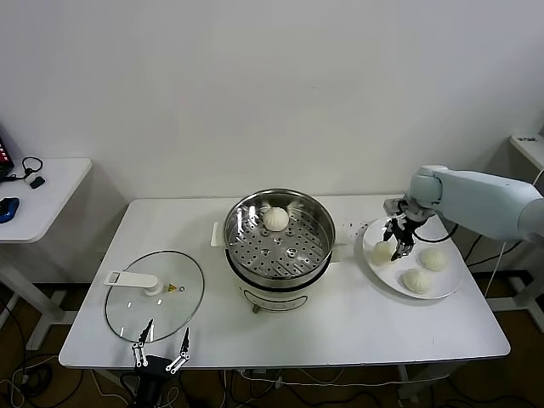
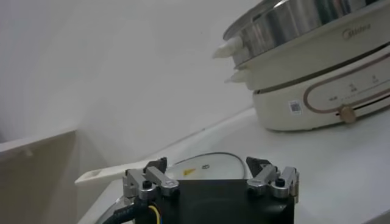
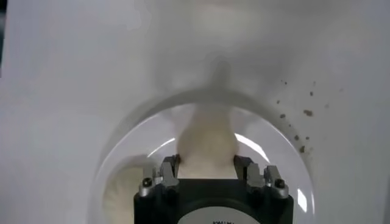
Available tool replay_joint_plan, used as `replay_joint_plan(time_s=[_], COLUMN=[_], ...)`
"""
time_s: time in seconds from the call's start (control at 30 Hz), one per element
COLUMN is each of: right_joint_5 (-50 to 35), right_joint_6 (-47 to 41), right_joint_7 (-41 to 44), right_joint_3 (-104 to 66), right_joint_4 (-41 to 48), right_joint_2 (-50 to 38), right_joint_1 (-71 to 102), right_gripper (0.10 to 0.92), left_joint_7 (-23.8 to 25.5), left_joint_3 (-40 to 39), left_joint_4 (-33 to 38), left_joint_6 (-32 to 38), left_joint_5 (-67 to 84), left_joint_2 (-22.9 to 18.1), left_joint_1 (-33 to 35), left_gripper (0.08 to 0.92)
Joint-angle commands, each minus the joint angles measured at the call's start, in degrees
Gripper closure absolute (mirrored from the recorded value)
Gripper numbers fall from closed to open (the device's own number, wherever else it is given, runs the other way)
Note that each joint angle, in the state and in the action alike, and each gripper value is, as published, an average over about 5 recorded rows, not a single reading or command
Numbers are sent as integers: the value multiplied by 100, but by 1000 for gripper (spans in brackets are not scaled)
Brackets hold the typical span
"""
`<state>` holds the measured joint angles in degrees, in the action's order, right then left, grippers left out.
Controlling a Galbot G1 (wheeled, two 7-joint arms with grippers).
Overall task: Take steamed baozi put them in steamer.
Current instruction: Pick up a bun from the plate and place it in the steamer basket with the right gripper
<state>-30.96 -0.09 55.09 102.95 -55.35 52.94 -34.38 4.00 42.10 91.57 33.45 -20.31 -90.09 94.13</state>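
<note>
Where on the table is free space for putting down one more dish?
Bare tabletop lies between the steamer and plate, toward the front edge, and behind the glass lid. The plate is crowded: three baozi, and the right gripper shut on one baozi.

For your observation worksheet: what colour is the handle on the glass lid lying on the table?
White; the handle of the glass lid shows best in the head view.

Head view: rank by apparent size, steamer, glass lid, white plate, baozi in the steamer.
1. steamer
2. glass lid and white plate: look alike, and the plate is partly hidden, so not ranked
3. baozi in the steamer
</note>
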Motion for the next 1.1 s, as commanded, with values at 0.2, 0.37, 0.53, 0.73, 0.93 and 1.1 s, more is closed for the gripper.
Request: replay_joint_plan(time_s=[0.2,0.37,0.53,0.73,0.93,1.1], right_joint_5=[-2356,-2861,-3449,-3897,-4032,-3995], right_joint_6=[-556,-799,-1107,-1519,-1761,-1853], right_joint_7=[-150,-202,-367,-748,-995,-1052], right_joint_3=[1899,2070,1808,1137,664,429], right_joint_4=[-2196,-2615,-2767,-2695,-2299,-1768], right_joint_2=[169,576,1097,1725,2293,2709], right_joint_1=[-3190,-3831,-3963,-3520,-2853,-2158], right_gripper=[412,414,414,414,414,414], left_joint_7=[4,4,6,16,28,31], left_joint_3=[-38,-81,-143,-173,-151,-99], left_joint_4=[70,80,97,174,244,269], left_joint_6=[-33,-39,-39,-39,-43,-54], left_joint_5=[-10,-50,-110,-146,-153,-139], left_joint_2=[34,36,34,32,37,30], left_joint_1=[-15,-23,-24,-18,11,8], left_gripper=[177,177,177,177,177,177])
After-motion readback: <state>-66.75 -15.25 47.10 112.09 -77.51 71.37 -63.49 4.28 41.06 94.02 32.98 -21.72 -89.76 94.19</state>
